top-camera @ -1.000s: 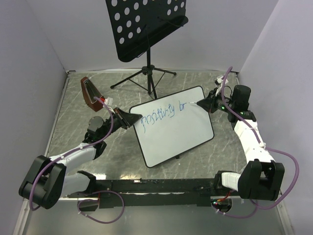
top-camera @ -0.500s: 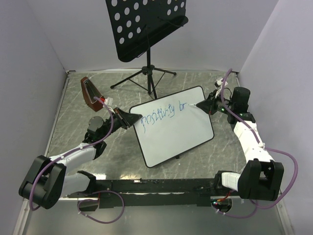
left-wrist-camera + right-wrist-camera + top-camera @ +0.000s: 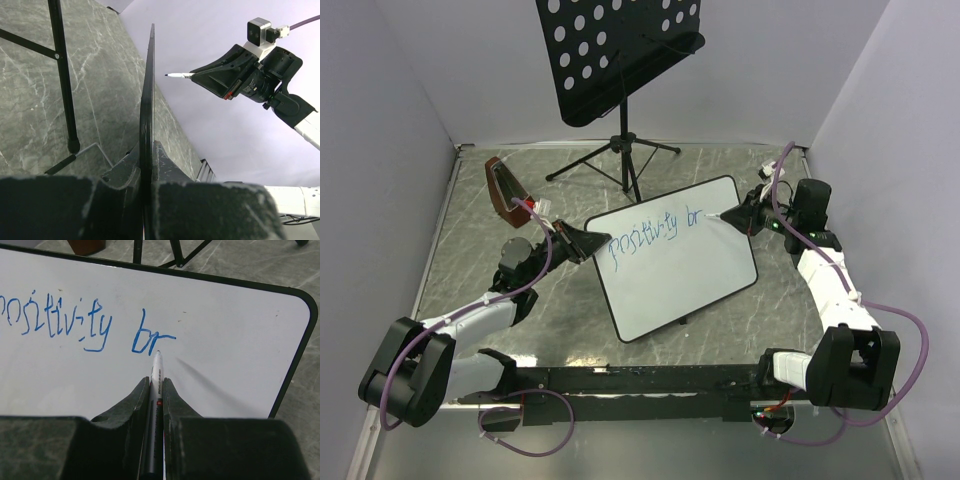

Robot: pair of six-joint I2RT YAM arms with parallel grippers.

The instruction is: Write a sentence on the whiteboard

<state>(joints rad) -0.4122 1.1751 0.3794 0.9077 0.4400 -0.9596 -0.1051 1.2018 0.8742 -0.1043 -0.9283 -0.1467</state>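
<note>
The whiteboard (image 3: 690, 275) stands tilted at the middle of the table, and the left wrist view shows it edge-on (image 3: 148, 100). My left gripper (image 3: 585, 243) is shut on its left edge (image 3: 150, 150). The sentence (image 3: 650, 237) reads "positivity br" in blue (image 3: 65, 322) on the white face (image 3: 225, 310). My right gripper (image 3: 735, 213) is shut on a white marker (image 3: 157, 367), with the fingertips (image 3: 156, 381) hugging its barrel. The marker tip (image 3: 166, 75) points at the board just below the "r", and a small gap shows between tip and surface.
A black perforated music stand (image 3: 620, 55) rises behind the board, and its tripod legs (image 3: 620, 150) spread on the marble table; one leg (image 3: 62, 75) runs close behind the board. A red-brown object (image 3: 505, 195) stands at the left. Grey walls close in on three sides.
My right gripper and the marker have shifted slightly near the "br". The writing looks the same. The left arm and the board have not moved.
</note>
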